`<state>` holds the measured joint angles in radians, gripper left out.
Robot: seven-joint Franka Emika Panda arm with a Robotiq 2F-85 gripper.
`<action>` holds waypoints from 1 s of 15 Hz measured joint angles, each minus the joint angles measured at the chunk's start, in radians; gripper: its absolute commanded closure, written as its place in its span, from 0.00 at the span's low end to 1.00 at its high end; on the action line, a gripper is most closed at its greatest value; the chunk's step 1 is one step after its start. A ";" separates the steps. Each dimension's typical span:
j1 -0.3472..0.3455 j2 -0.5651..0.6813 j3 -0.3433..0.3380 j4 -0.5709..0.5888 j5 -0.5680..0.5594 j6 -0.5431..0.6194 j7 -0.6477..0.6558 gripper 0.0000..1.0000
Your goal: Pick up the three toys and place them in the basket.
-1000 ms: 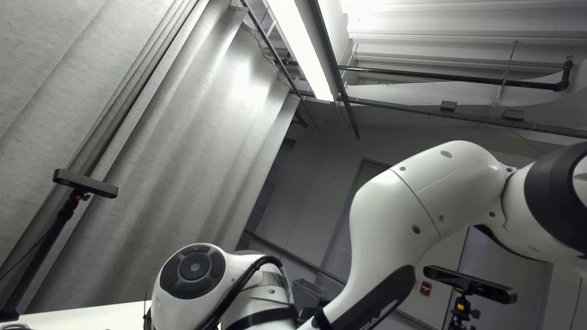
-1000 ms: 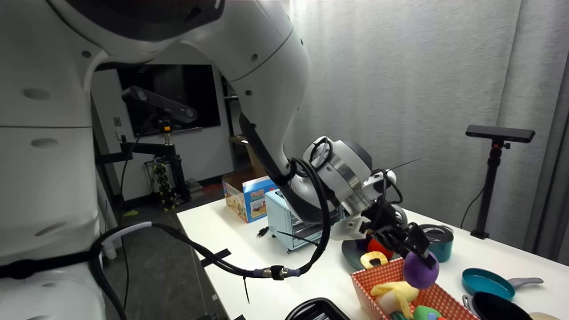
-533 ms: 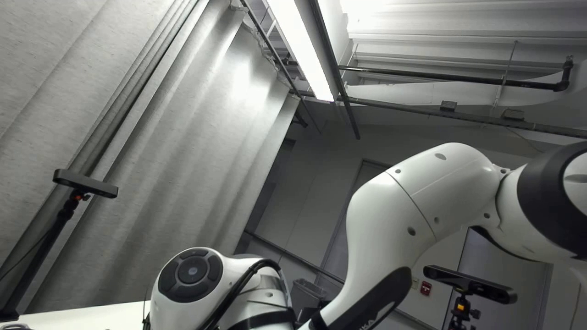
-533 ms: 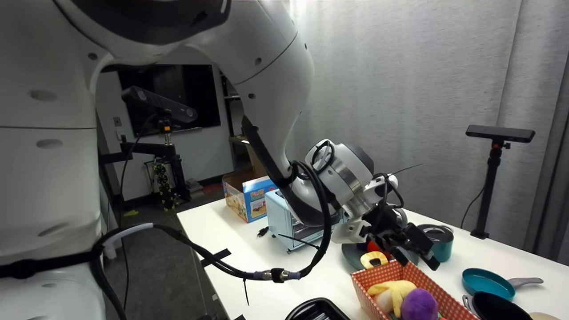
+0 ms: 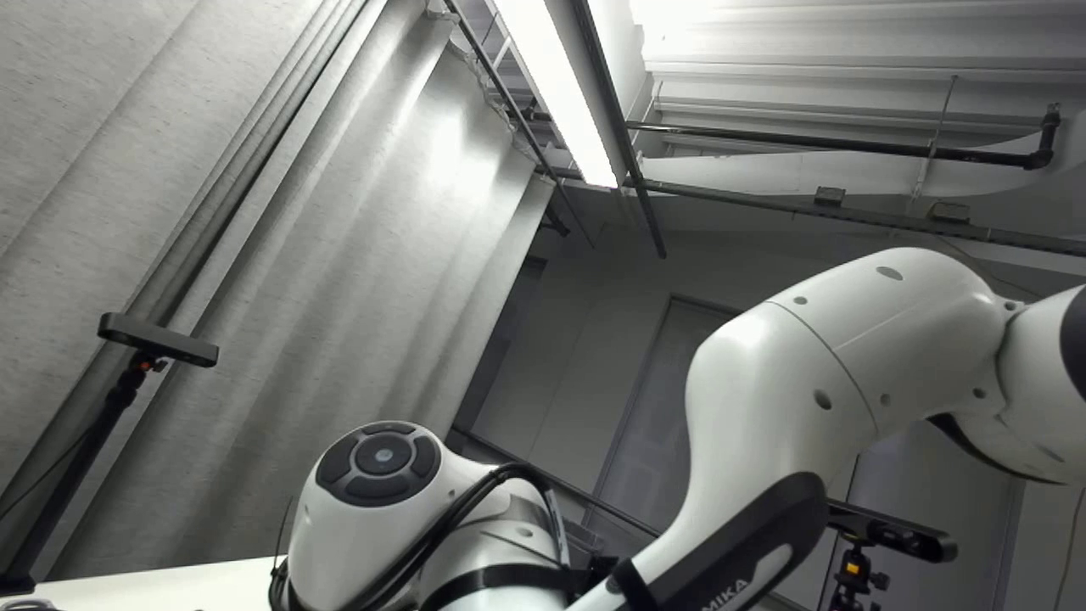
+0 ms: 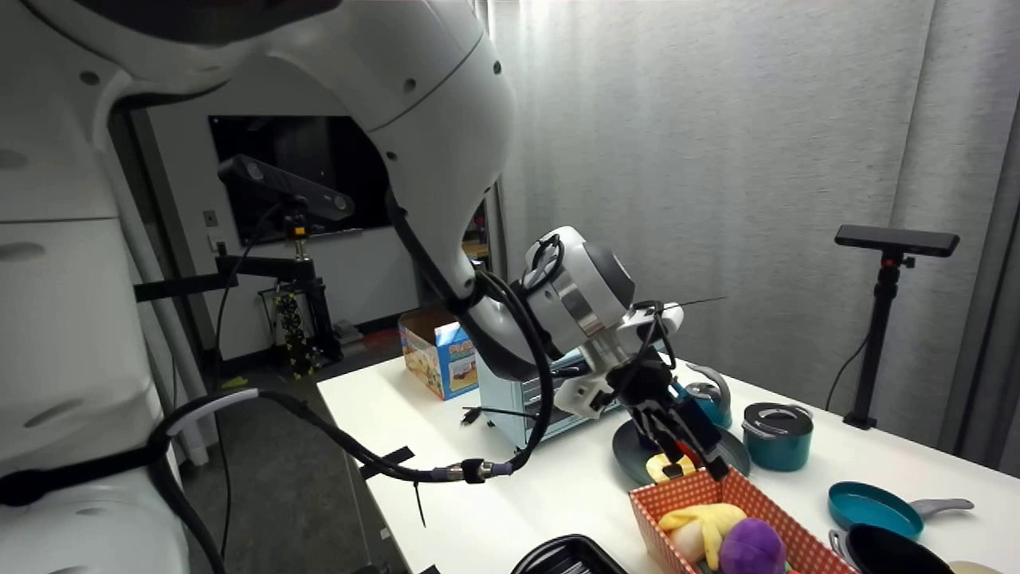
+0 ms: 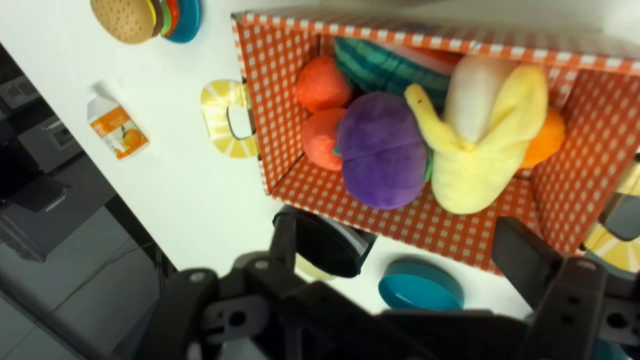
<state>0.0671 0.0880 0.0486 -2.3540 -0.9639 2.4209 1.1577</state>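
A purple plush toy (image 7: 384,150) and plush banana (image 7: 474,162) are nestled in a red-checked basket (image 7: 280,95), the gripper (image 7: 395,237) spread wide and unladen; likely soft and light, each would best be grasped mid-body.

Legible markings: two
In an exterior view, the white lettering (image 5: 725,595) "MIKA" stands on the black panel (image 5: 747,535) of the robot arm (image 5: 764,382). In an exterior view, the print (image 6: 460,348) "PLA" stands on the blue face of the box (image 6: 438,363) at the far edge of the tabletop (image 6: 550,502). Wrist view: carton (image 7: 118,129) beside the tabletop edge, any text unreadable.
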 measured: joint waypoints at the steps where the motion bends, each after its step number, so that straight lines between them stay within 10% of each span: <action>1: 0.003 -0.021 0.010 -0.024 0.052 0.000 -0.014 0.00; 15: 0.007 -0.080 0.023 -0.319 0.450 0.184 -0.135 0.00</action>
<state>0.0739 0.0082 0.0719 -2.6728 -0.5135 2.6054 1.0229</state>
